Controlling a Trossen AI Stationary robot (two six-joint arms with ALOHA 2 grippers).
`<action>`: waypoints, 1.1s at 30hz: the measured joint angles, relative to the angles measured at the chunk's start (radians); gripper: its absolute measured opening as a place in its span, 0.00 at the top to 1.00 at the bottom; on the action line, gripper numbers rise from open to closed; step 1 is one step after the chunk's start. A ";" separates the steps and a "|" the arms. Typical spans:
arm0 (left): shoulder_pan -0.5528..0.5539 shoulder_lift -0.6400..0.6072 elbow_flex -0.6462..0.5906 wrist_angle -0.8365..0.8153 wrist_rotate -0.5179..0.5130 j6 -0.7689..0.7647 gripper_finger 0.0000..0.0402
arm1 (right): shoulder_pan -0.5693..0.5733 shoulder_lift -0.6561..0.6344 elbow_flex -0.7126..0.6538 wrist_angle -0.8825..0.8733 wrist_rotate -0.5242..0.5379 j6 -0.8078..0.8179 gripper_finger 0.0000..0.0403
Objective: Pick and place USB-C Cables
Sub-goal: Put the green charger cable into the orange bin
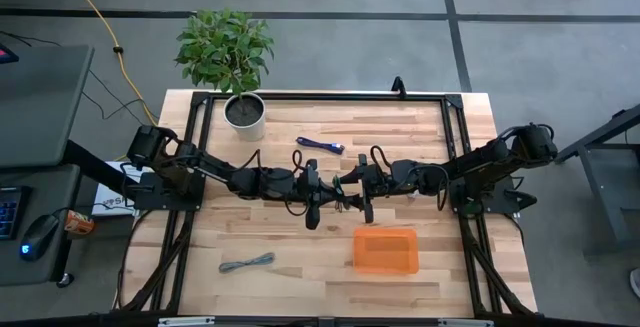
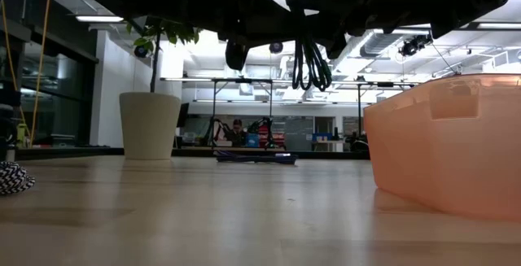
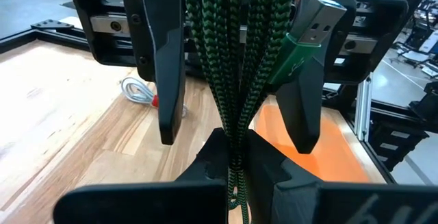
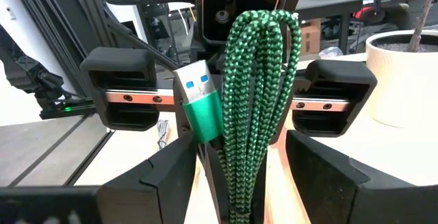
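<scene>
Hanging lengthwise between both tools above mid-tabletop, the green cable (image 4: 256, 107) sits pinched in the left tool (image 3: 236, 162); the right tool (image 4: 236, 176) gapes around it, tray (image 1: 385, 250) nearer the right arm.

A robotics lab or workshop in an open industrial hall: a wooden tabletop (image 1: 300, 262) in a black metal frame stands on grey concrete floor (image 1: 330, 37), with more frame rigs (image 2: 244, 103), benches and ceiling strip lights (image 2: 98, 19) behind, and a desk with keyboard and mouse (image 1: 40, 232) alongside.
</scene>
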 joint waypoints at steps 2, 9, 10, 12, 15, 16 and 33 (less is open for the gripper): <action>0.000 0.000 0.000 0.000 0.000 0.000 1.00 | 0.000 0.000 0.000 0.000 0.000 0.000 0.46; 0.000 0.000 0.000 0.000 0.000 0.000 1.00 | 0.000 0.000 0.000 0.000 0.000 0.002 0.48; 0.000 0.000 0.000 0.000 0.000 0.000 1.00 | 0.000 0.000 0.000 0.000 0.000 0.007 0.50; 0.000 0.000 0.000 0.000 0.000 -0.002 1.00 | 0.000 0.000 0.000 0.000 0.000 0.021 0.53; 0.000 0.000 0.000 0.000 -0.004 -0.006 1.00 | 0.000 0.000 0.000 0.000 -0.001 0.026 0.63; 0.000 0.000 0.000 0.000 -0.004 -0.007 1.00 | 0.000 0.000 0.000 0.000 -0.001 0.026 0.67; -0.002 0.000 0.000 -0.002 -0.007 -0.008 0.84 | 0.000 0.000 -0.001 -0.008 -0.005 0.037 0.97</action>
